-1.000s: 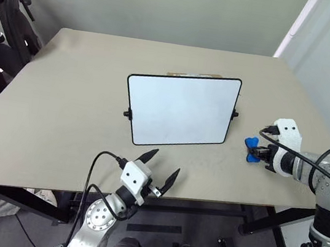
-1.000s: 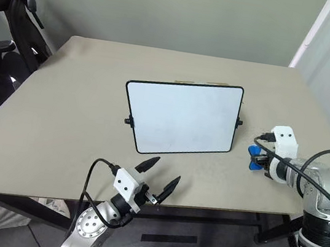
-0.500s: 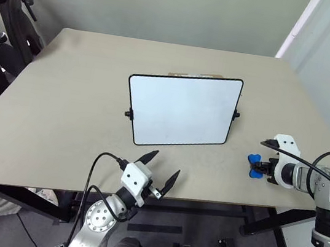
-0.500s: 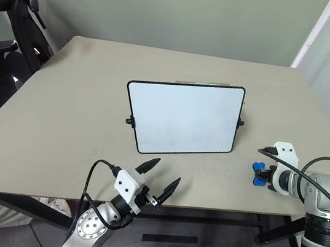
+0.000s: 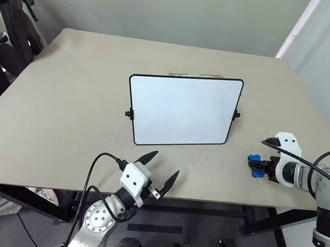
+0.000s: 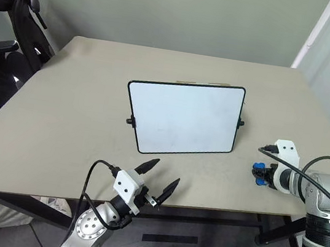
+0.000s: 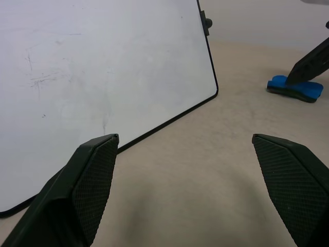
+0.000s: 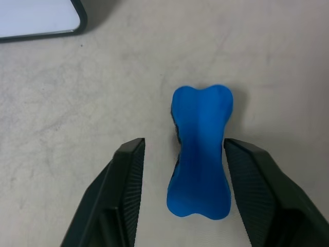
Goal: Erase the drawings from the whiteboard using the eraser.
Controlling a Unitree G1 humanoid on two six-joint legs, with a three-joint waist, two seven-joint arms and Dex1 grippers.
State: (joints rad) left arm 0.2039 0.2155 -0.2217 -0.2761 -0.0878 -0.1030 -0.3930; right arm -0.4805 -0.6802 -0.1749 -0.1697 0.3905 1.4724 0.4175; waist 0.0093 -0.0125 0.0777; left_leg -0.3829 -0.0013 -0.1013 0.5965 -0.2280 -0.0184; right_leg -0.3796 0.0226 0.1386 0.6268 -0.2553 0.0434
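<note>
The blue eraser (image 8: 200,152) lies flat on the counter (image 5: 61,114), to the right of the standing whiteboard (image 5: 182,109) (its surface looks clean). The wiping seems finished. The right pincer (image 8: 182,193) stands open around the eraser, gripping nothing, and should next withdraw. The left pincer (image 7: 182,190) is wide, empty.

The whiteboard (image 5: 182,110) stands tilted back near the middle of the counter (image 5: 60,120), a white rectangle in a thin black frame with rounded corners and a small black knob on each side. Its face looks wiped, with only faint grey smudges, perhaps leftover marks, seen from the left wrist. Off to its right the eraser (image 8: 200,152) lies flat on the counter, bright blue and bone-shaped, well apart from the board.
</note>
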